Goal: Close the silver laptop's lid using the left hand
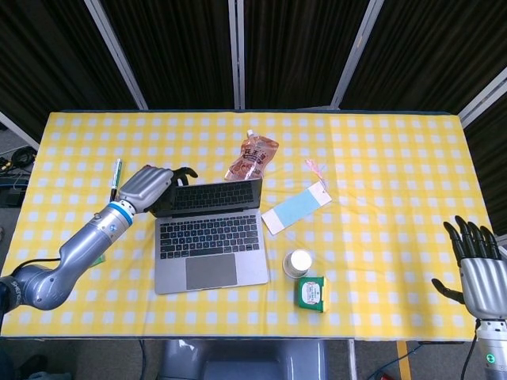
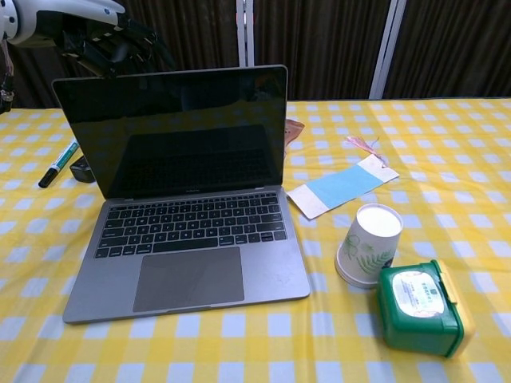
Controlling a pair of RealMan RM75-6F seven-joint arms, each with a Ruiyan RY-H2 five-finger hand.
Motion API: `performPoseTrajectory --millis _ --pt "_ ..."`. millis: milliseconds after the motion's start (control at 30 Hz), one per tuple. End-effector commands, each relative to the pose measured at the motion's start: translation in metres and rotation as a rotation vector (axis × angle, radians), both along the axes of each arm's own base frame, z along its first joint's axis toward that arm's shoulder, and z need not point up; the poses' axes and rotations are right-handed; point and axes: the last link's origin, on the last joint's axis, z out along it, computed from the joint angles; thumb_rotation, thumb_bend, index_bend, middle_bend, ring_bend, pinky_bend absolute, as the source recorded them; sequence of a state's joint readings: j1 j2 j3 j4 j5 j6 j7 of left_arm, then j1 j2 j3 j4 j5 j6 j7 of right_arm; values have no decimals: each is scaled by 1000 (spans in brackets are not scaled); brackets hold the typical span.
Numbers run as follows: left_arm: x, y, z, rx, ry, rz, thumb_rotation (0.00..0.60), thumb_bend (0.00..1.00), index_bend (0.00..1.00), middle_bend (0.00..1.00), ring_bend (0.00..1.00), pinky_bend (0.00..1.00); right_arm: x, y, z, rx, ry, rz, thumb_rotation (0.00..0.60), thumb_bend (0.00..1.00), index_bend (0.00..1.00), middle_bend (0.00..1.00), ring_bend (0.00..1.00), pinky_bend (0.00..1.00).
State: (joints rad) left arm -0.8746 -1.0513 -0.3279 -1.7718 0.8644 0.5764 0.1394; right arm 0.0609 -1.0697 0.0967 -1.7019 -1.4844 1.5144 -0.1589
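**Left hand at the top edge of the laptop lid**

The silver laptop (image 1: 210, 233) sits on the yellow checked table (image 1: 380, 158), left of the middle and nearer the front edge, its lid up and the dark screen tipped toward the keyboard. The left hand (image 1: 149, 188) is at the lid's upper left corner, its dark fingers (image 2: 136, 44) curled over the top edge from behind; it holds nothing else. The right hand (image 1: 478, 269) hangs off the table's front right corner, fingers spread and empty.

A marker (image 2: 60, 162) and a small black object (image 2: 83, 169) lie toward the left edge, beside the laptop. Behind the laptop lies an orange pouch (image 1: 253, 154). To its right lie a blue-and-white card (image 2: 343, 185), a paper cup (image 2: 369, 243) and, touching the cup, a green box (image 2: 423, 307) near the front edge.
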Motion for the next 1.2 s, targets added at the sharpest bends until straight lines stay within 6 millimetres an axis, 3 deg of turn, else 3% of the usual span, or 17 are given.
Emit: performPoseTrajectory --millis 33,500,600,900,1067,1200 --pt "-2 -14 2 -25 4 -24 600 1000 211 327 331 405 1 1 1 -2 -3 5 600 0 0 0 0 0" --pt "-11 -59 -11 -107 39 -142 600 1000 211 327 331 404 4 4 1 -1 -8 15 600 0 0 0 0 0" --pt "-15 -76 -29 -181 61 -168 600 1000 211 327 331 404 5 5 2 0 -9 18 600 0 0 0 0 0" --pt "-20 -88 -58 -233 87 -206 600 1000 212 327 331 404 6 6 2 -1 -13 22 600 0 0 0 0 0" --pt "-28 -97 -97 -298 78 -181 600 1000 214 327 331 404 4 6 4 -8 -16 17 600 0 0 0 0 0" --pt "-29 -100 -114 -324 78 -175 600 1000 214 327 331 404 3 5 5 -8 -17 12 600 0 0 0 0 0"
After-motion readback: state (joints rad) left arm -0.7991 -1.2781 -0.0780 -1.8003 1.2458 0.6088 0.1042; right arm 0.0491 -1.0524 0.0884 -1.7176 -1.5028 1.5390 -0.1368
